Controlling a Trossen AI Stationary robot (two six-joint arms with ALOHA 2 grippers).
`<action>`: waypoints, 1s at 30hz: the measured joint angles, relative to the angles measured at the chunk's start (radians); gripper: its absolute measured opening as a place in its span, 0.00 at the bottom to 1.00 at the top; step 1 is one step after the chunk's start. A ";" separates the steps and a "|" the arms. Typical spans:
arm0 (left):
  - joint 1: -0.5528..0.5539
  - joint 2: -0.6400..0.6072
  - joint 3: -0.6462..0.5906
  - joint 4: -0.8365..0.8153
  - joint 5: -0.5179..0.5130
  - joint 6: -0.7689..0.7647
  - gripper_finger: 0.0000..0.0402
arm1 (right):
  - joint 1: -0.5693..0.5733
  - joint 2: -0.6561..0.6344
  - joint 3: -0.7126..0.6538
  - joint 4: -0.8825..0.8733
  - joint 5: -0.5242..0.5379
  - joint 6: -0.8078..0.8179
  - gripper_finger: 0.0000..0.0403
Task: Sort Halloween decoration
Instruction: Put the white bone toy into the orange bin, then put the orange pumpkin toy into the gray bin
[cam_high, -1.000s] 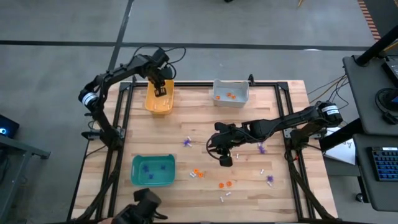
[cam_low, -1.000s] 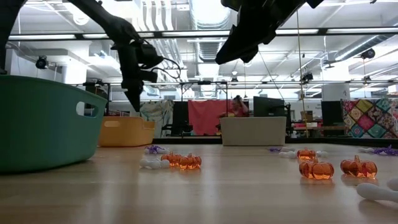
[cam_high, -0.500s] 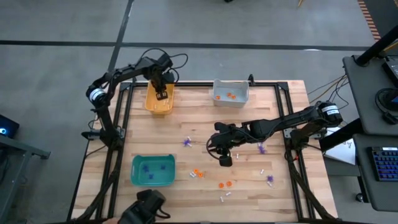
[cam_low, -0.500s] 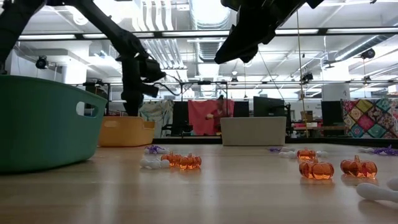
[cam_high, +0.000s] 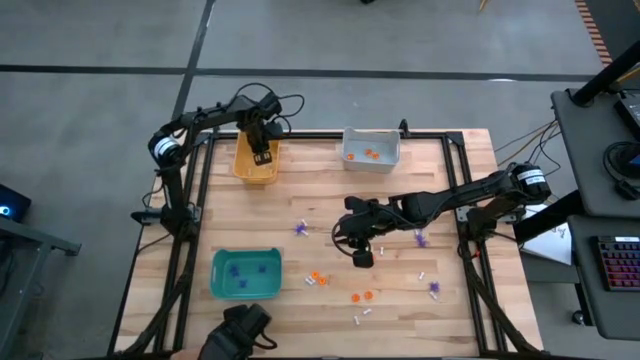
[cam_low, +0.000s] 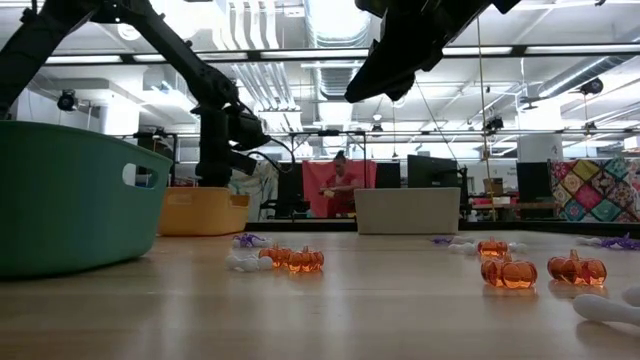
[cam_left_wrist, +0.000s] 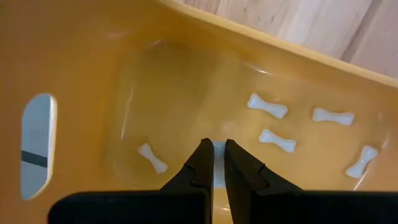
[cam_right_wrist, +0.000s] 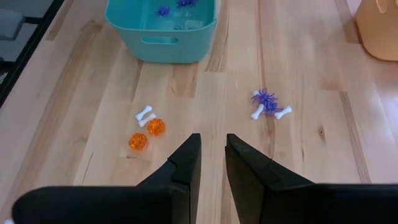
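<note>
Left pincer closed on a white bone, hanging inside orange-yellow bin over white bones. Right pincer hovering part-open, holding nothing, above counter. You are handling light, rigid, slippery trinkets scattered mid-counter; pinch across middle.

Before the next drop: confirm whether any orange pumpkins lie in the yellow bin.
No: the left wrist view shows only white bones in the yellow bin.

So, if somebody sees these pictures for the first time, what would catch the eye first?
Probably the three bins: a yellow bin at the table's far left holding white bones, a grey bin beside it with orange pieces, and a teal bin near the front with purple ones. The left gripper hangs inside the yellow bin, jaws shut. The right gripper hovers mid-table over scattered little pumpkins, spiders and bones.
</note>
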 joint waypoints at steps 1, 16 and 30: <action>0.000 0.002 0.000 0.002 0.000 -0.004 0.00 | 0.000 0.000 0.000 0.000 0.000 0.000 0.16; 0.000 0.002 0.000 0.029 -0.002 -0.046 0.16 | 0.000 0.000 0.000 0.000 0.000 0.002 0.16; -0.019 -0.162 0.052 -0.022 0.156 -0.277 0.13 | -0.001 0.000 0.013 -0.004 0.000 0.092 0.16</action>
